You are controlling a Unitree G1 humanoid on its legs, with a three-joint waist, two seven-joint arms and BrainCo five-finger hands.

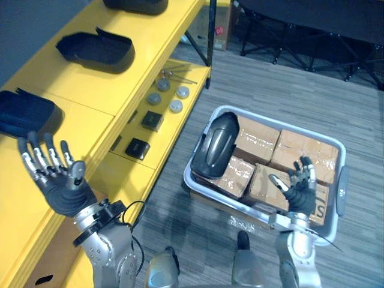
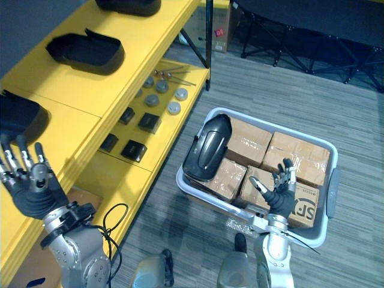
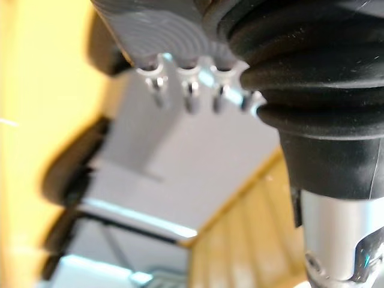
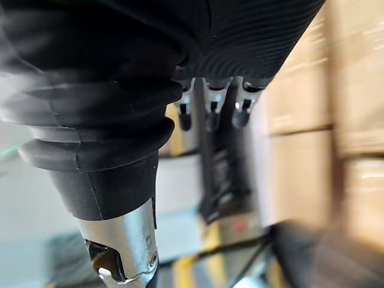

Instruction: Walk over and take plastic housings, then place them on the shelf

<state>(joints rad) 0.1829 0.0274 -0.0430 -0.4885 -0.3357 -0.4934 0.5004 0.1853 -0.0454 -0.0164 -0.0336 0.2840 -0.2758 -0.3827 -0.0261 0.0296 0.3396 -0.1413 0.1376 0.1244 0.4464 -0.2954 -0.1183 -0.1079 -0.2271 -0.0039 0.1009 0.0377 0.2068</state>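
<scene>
Right now both hands are empty. The left hand [image 1: 65,187] is up over the near edge of the yellow shelf [image 1: 90,84], palm open, fingers [image 1: 37,159] spread. The right hand [image 1: 300,191] hangs over the near side of the grey bin [image 1: 341,191], its fingers loosely open and gripping nothing.

The next pick looks like the dark plastic housing [image 1: 217,147]. It lies on the cardboard boxes [image 1: 303,150] at the shelf-side end of the bin, with its near end against the rim.

My read on the grab:
- It's broad, smooth and curved, so use two hands on opposite long edges.
- Bring the left hand off the shelf and down to the bin first.
- Lift straight up to clear the rim before turning to the shelf.

Three housings already sit on the shelf top: one [image 1: 27,114] just beside the left hand, one further along [image 1: 96,51], and one at the far end [image 1: 135,5]. The bare yellow between them is probably the drop spot.

The lower level holds small black boxes [image 1: 138,147], grey discs [image 1: 176,105] and metal tools [image 1: 177,75], so stay off it. Dark frame legs [image 1: 288,42] stand well beyond the bin and aren't in the way.
</scene>
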